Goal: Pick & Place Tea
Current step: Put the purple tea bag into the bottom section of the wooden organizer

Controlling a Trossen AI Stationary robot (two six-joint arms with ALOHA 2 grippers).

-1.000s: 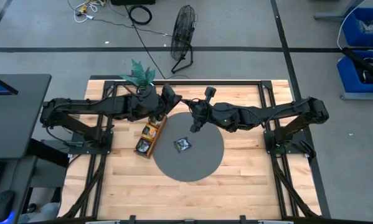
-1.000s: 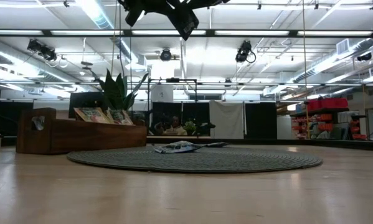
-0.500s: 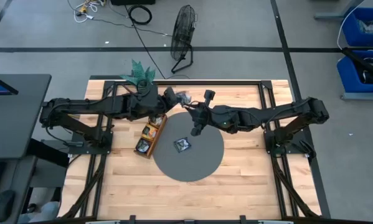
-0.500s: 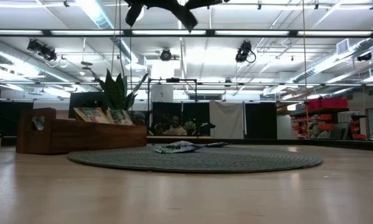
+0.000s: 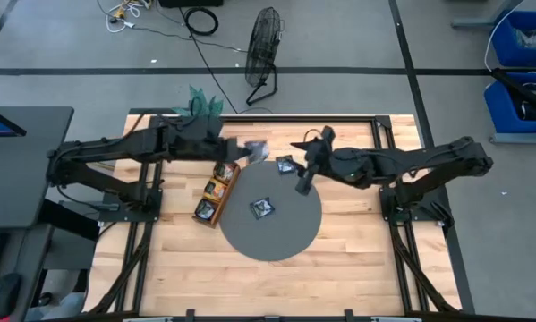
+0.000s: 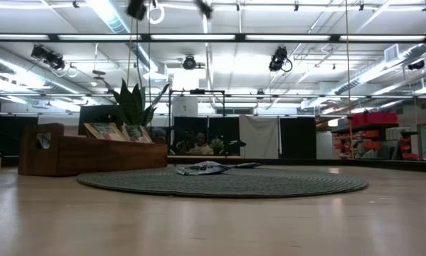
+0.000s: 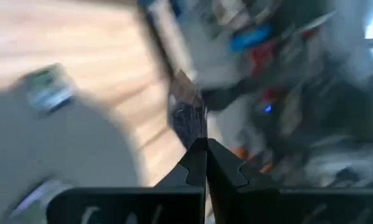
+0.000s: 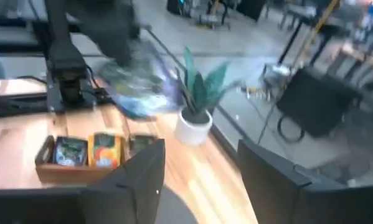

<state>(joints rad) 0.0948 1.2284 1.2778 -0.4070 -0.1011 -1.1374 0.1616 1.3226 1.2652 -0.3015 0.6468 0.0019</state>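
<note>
Pulling apart now: your left gripper [image 7: 199, 144] has swung back toward the wooden tray [image 5: 216, 194], fingers pinched on a tea sachet [image 5: 255, 148]. Right gripper [image 5: 302, 185] backed off, fingers spread. Handover looks done; two sachets remain on the round mat [image 5: 285, 234].

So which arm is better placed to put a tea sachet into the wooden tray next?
Left. The left gripper is already shut on a tea sachet and hangs near the wooden tray. The right gripper is open, empty, and farther off over the mat.
</note>
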